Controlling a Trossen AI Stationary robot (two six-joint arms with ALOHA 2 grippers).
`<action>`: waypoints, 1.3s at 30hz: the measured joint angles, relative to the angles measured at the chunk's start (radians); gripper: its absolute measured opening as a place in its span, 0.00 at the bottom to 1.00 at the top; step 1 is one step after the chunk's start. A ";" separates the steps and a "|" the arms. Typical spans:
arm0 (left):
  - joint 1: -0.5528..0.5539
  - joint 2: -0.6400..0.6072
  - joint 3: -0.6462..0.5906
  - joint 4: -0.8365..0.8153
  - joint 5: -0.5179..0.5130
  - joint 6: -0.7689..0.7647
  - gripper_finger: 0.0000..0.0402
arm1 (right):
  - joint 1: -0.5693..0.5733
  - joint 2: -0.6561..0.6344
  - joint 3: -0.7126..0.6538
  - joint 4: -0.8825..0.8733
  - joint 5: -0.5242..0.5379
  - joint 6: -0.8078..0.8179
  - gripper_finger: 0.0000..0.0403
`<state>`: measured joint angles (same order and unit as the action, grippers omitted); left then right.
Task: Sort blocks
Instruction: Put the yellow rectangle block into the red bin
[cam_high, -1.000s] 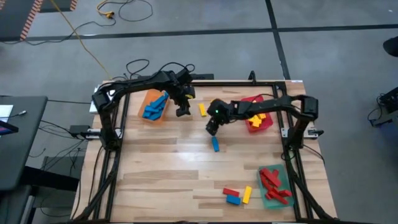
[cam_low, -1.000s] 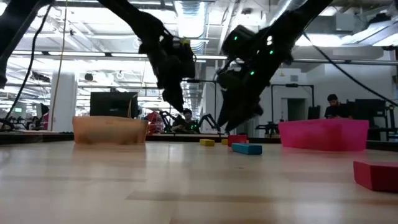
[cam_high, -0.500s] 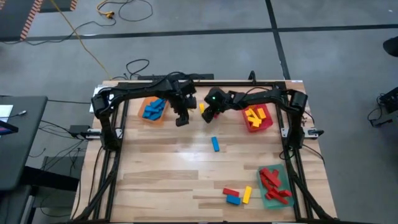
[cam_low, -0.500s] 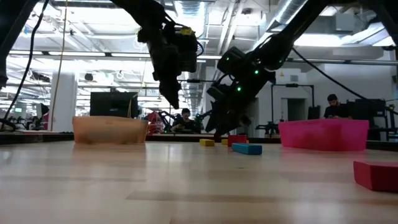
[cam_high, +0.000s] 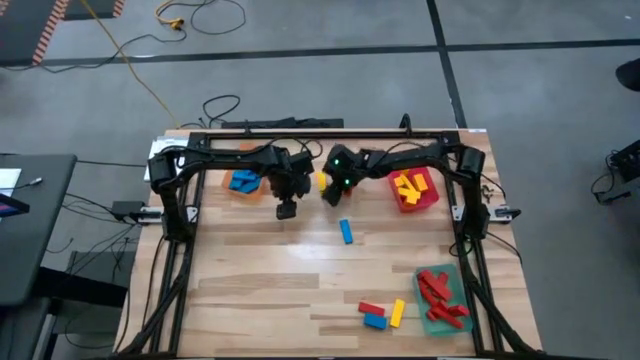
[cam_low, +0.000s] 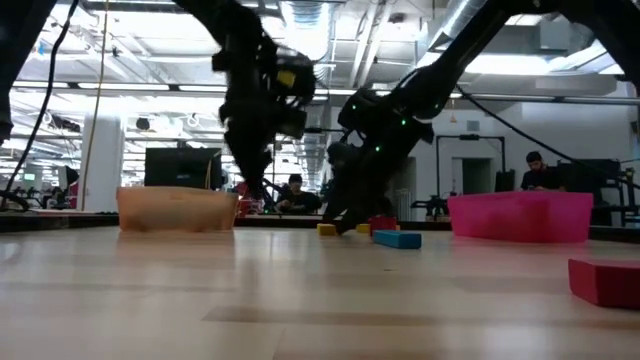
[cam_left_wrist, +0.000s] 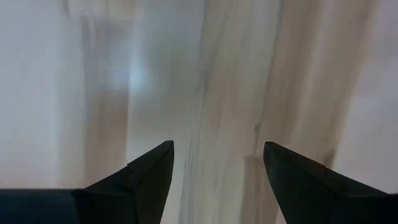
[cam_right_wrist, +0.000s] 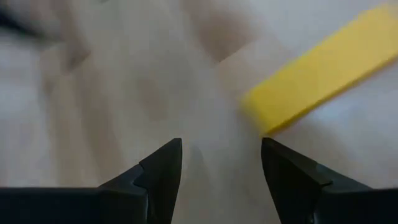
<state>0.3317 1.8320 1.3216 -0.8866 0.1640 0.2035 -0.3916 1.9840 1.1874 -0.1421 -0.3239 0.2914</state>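
Left gripper (cam_high: 286, 209): over bare table (cam_high: 260, 270), just to the right of the orange tray (cam_high: 250, 192). In the left wrist view its fingers (cam_left_wrist: 140, 177) stand apart with only wood grain between them — released, grasping nothing.

Right gripper (cam_high: 330, 196): low over the table near the rear middle, beside a lone yellow block (cam_right_wrist: 323, 68). In the right wrist view its fingers (cam_right_wrist: 158, 171) are spread and empty; the yellow block lies flat on the wood ahead of the fingertips and off to one side, not between them and not touching either finger. In the high view that block (cam_high: 321, 179) shows only in part, just to the left of the gripper.

Blocks, as found:
- Blue blocks (cam_high: 241, 181) lie in the orange tray, to the left of the left fingers.
- One blue block (cam_high: 346, 232) lies alone on the table, just in front of the right fingers and apart from them; the low view shows it (cam_low: 397, 238) flat on the wood.
- Yellow blocks (cam_high: 406, 187) lie heaped in the red tray (cam_high: 432, 195), to the outer side of the right gripper.
- Red blocks (cam_high: 438, 292) lie in the green tray (cam_high: 428, 318) at the front right, well apart from both grippers.
- Three loose blocks — a red block (cam_high: 371, 308), a blue one (cam_high: 375, 321) and a yellow one (cam_high: 397, 313) — lie close together beside the green tray.
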 joint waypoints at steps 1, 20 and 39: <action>0.004 0.001 -0.022 0.010 0.000 -0.003 0.61 | 0.011 -0.014 -0.001 -0.022 -0.008 -0.009 0.58; 0.016 0.001 -0.079 0.327 -0.135 0.192 0.61 | 0.116 -0.243 0.000 -0.286 0.155 -0.004 0.58; -0.044 0.001 -0.079 0.284 -0.098 0.204 0.61 | 0.051 -0.056 0.000 -0.082 0.278 0.149 0.58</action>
<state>0.2874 1.8328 1.2430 -0.6031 0.0659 0.4079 -0.3409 1.9285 1.1873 -0.2239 -0.0461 0.4408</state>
